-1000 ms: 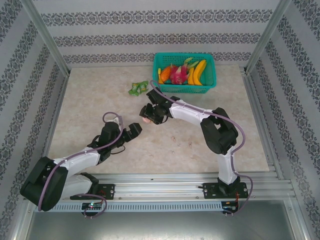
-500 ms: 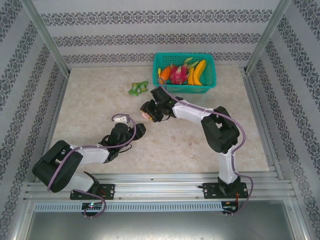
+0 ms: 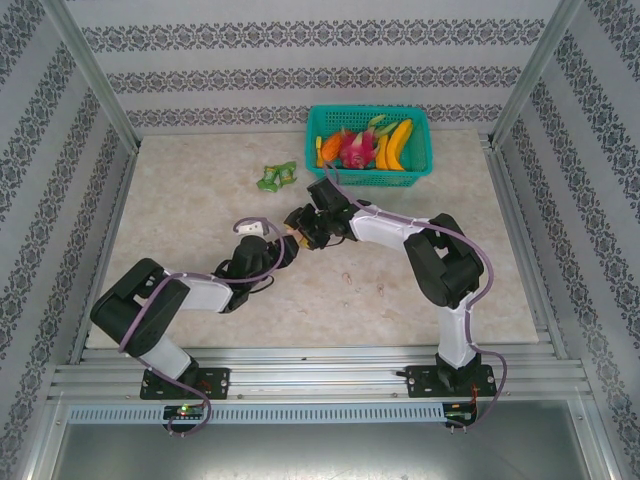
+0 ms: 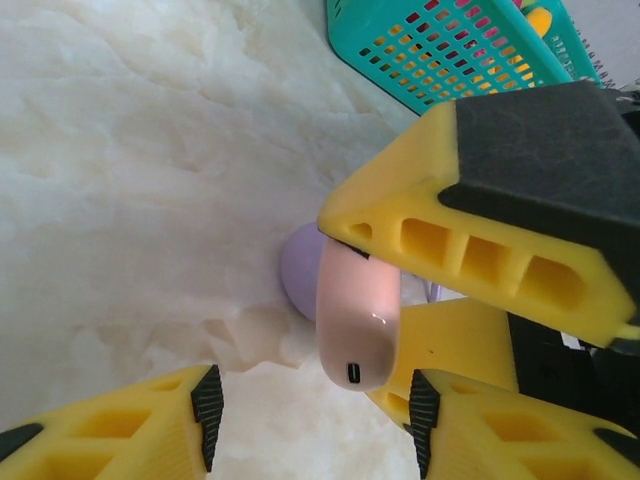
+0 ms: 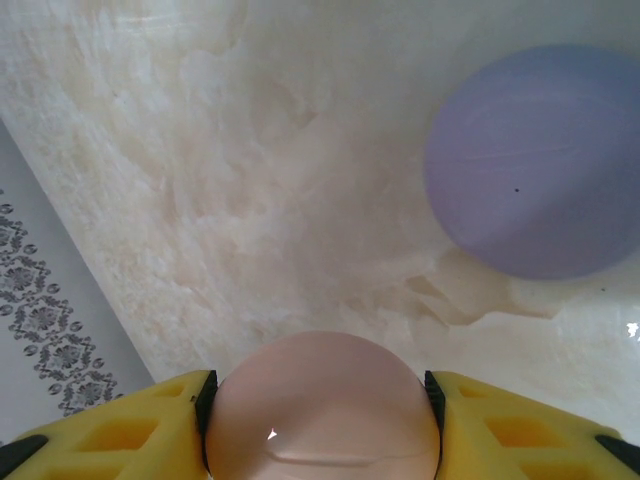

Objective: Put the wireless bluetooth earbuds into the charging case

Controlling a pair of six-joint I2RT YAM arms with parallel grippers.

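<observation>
Right gripper [image 5: 320, 400] is clamped on the pink case [image 4: 357, 310], rim to rim. In your left wrist view the case sits centre frame, edge-on, long axis vertical, port end pointing down. Left gripper [image 4: 312, 420] is just below it, fingers apart, not touching. The lilac case [image 5: 535, 160] lies on the table [image 3: 200, 200] behind.

Both arms reach to the middle of the tabletop [image 3: 190, 210], the left gripper [image 3: 284, 250] just beside the right gripper [image 3: 300, 228], a pinkish thing [image 3: 291, 233] at its fingers (too small to identify). Farther back sit two small green packets [image 3: 277, 177] and a teal basket [image 3: 372, 178] of fruit [image 3: 398, 145].
</observation>
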